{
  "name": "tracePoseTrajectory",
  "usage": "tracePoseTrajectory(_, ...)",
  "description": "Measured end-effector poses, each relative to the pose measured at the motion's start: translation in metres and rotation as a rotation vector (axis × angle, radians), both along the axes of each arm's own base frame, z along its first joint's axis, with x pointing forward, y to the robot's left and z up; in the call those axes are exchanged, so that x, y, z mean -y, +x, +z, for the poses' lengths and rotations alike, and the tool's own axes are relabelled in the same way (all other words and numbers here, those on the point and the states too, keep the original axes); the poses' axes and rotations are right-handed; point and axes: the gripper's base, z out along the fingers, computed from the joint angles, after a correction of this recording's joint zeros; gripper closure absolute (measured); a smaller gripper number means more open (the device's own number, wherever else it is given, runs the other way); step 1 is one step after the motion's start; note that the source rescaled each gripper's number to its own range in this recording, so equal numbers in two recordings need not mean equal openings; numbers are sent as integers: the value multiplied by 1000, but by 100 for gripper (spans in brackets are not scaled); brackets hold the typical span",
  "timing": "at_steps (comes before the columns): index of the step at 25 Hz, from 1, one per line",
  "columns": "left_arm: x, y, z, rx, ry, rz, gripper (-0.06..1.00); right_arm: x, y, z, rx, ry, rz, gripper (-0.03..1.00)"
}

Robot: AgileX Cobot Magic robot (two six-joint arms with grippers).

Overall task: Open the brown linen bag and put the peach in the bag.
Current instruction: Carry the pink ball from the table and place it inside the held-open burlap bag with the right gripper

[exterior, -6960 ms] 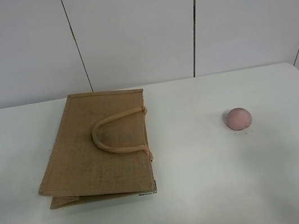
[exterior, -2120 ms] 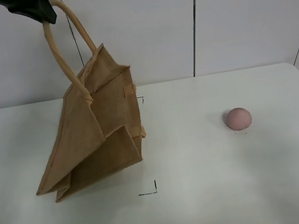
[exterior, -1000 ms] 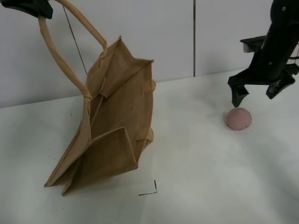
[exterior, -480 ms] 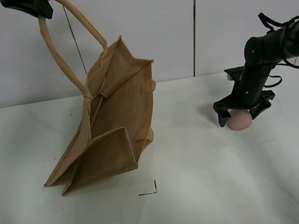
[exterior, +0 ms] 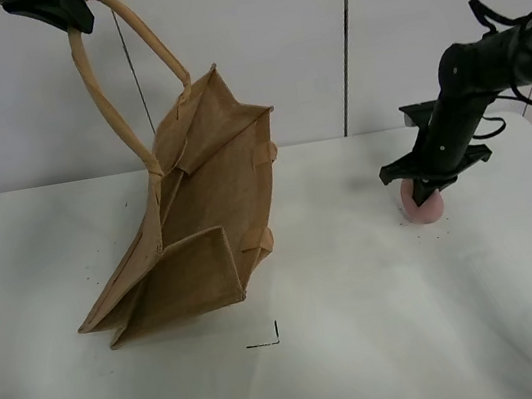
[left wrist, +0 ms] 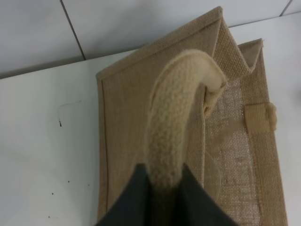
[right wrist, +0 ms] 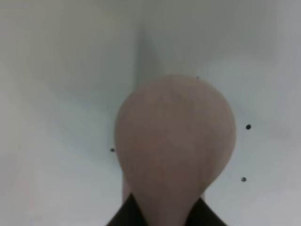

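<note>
readable text: none | labels, brands: none | numbers, signs: none

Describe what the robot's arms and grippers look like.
Both are matte black, no markings visible. The right arm is a rounded tube with loose black cables looping off it; the right gripper has a flat crossbar. The left gripper shows dark, wedge-shaped fingers.
</note>
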Motion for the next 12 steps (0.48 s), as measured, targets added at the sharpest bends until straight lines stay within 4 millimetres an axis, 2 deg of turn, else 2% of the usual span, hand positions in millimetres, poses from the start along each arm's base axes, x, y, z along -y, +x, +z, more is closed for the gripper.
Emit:
tracePoseTrajectory(3,0,0,0,0,0,0,94,-9,3,57,84,56,31,97)
tracePoseTrajectory(7,0,0,0,0,0,0,94,-41,-2,131,227,151,119,97)
tracePoseTrajectory(10,0,0,0,0,0,0,94,-81,-9,162,299,239,226,97)
tracePoseTrajectory(12,0,0,0,0,0,0,94,-113,-17,170,336,307,336,97)
